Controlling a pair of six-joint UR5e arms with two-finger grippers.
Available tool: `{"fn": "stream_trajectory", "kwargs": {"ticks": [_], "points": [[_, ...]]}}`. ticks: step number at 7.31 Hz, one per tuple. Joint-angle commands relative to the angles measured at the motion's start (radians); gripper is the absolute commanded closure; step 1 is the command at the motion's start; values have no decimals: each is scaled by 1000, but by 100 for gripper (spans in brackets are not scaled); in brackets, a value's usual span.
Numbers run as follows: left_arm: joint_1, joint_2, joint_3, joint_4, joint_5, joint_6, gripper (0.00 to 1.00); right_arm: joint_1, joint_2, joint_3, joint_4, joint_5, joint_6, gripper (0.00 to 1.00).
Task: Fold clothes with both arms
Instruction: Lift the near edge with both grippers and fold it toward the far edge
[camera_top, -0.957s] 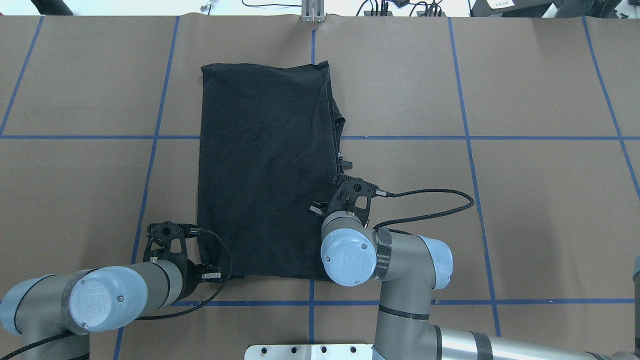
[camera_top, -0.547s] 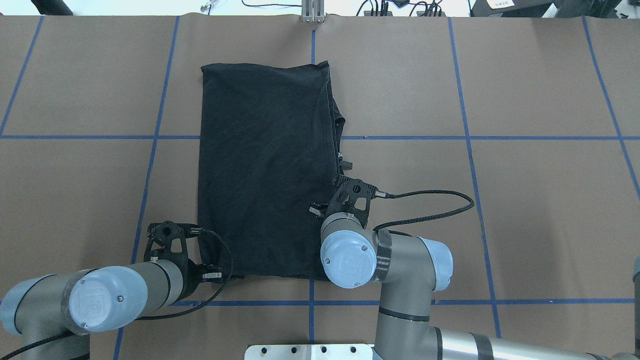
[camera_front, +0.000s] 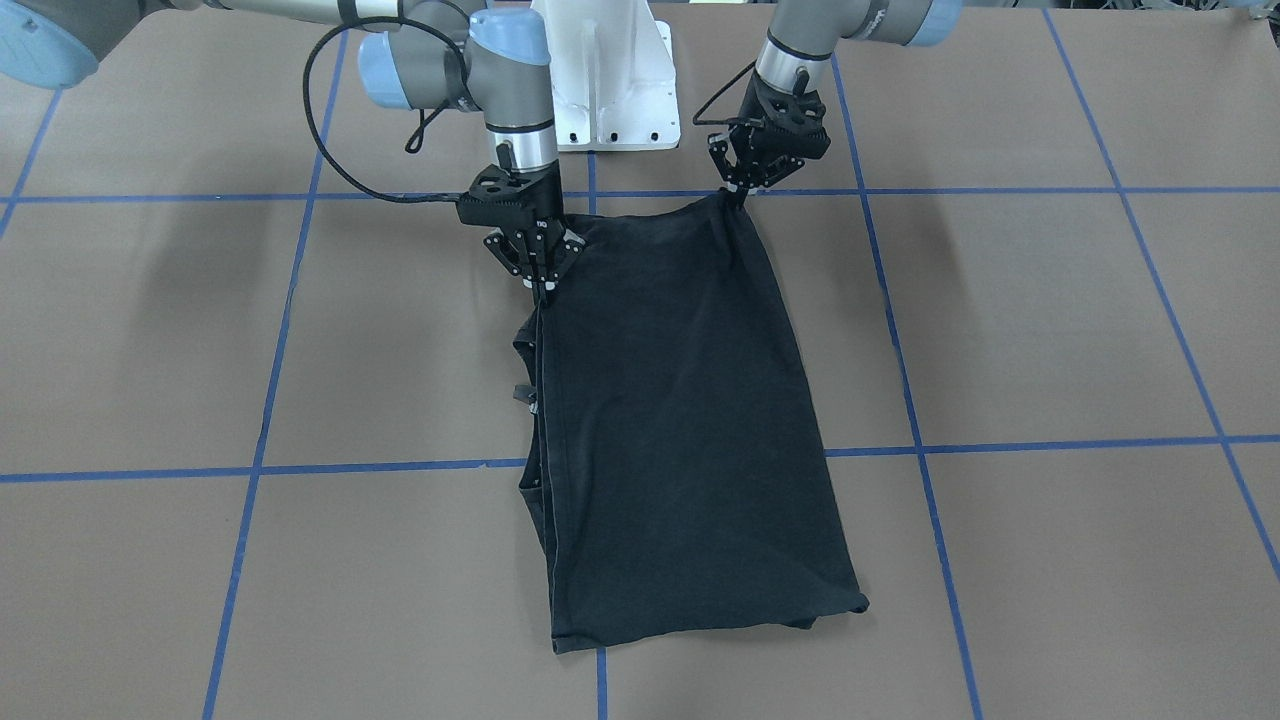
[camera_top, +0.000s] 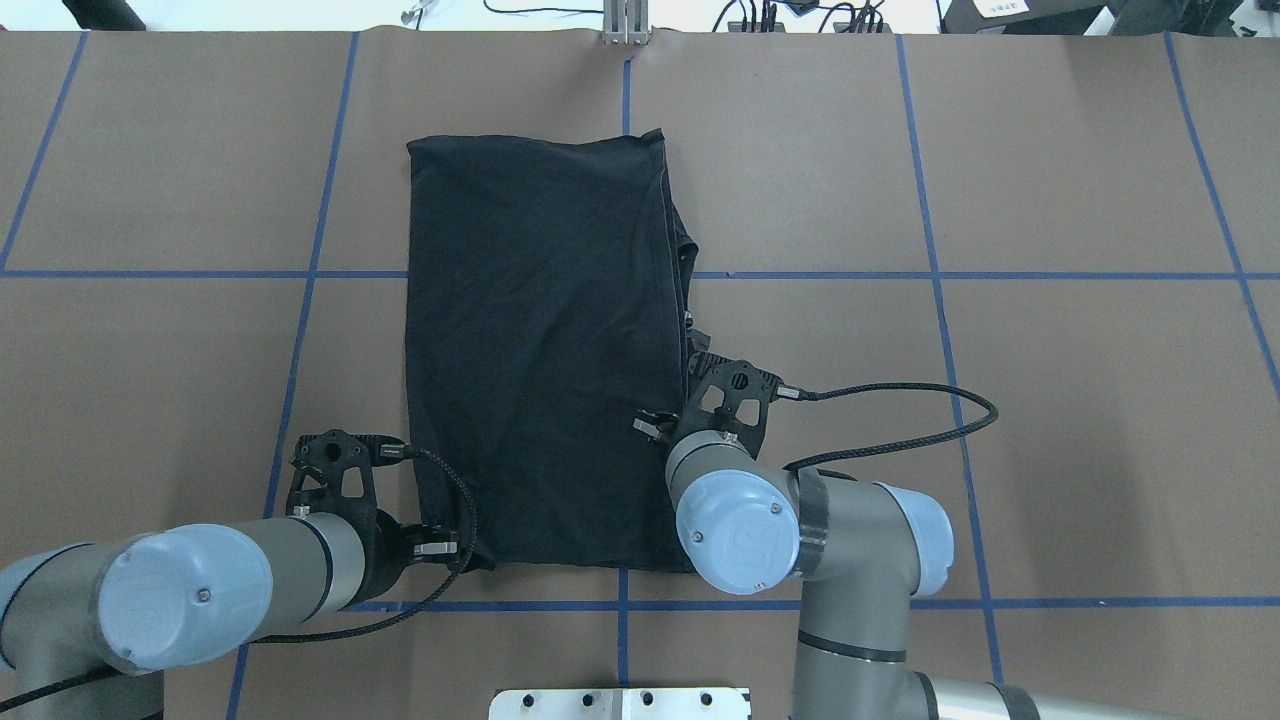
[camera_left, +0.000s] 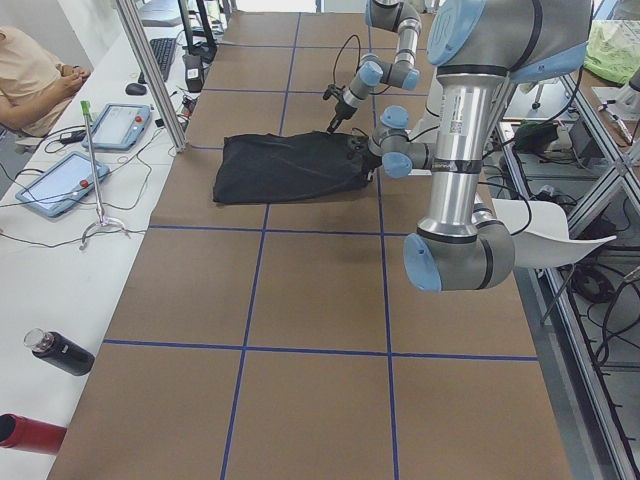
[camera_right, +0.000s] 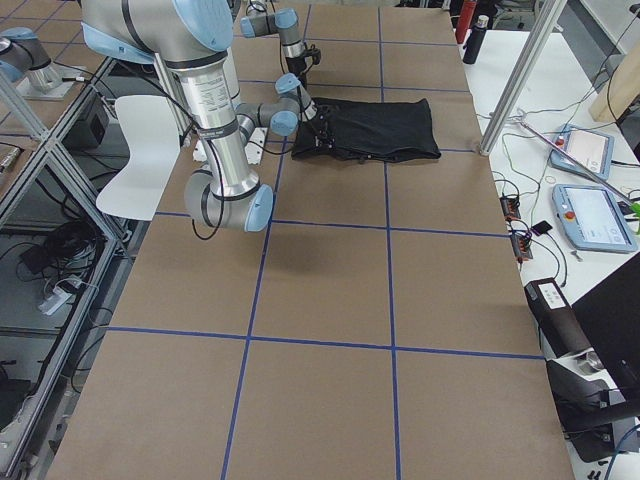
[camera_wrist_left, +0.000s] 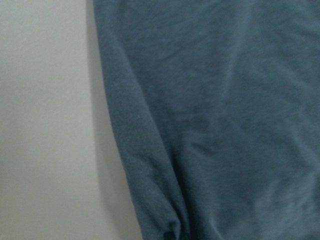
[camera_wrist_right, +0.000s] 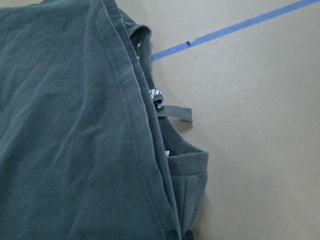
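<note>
I see the black T-shirt (camera_front: 680, 420) lying folded on the worktop (camera_front: 1050, 330) before the white base (camera_front: 610, 80). The left end effector (camera_front: 738, 192) and right end effector (camera_front: 541, 287) each pinch its base-side half.

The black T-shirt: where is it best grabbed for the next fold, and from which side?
By the left corner of its short edge nearest the robot and by its right long edge, from above. The T-shirt lies as a long flat strip, so pinching both places keeps the cloth between them taut; the left gripper holds the corner and the right gripper the long edge now.
</note>
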Motion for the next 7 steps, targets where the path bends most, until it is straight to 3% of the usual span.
{"fn": "stream_trajectory", "kwargs": {"ticks": [1, 3, 5, 7], "points": [[-3, 5, -158, 86, -25, -2, 100, -64, -109, 241, -97, -3, 2, 100], [-9, -4, -310, 233, -92, -3, 100, -127, -114, 392, -226, -36, 8, 100], [-61, -55, -286, 265, -110, 15, 100, -109, -101, 371, -228, -34, 2, 100], [-135, -166, -163, 266, -110, 52, 100, -33, -82, 328, -225, -28, -4, 100]]}}
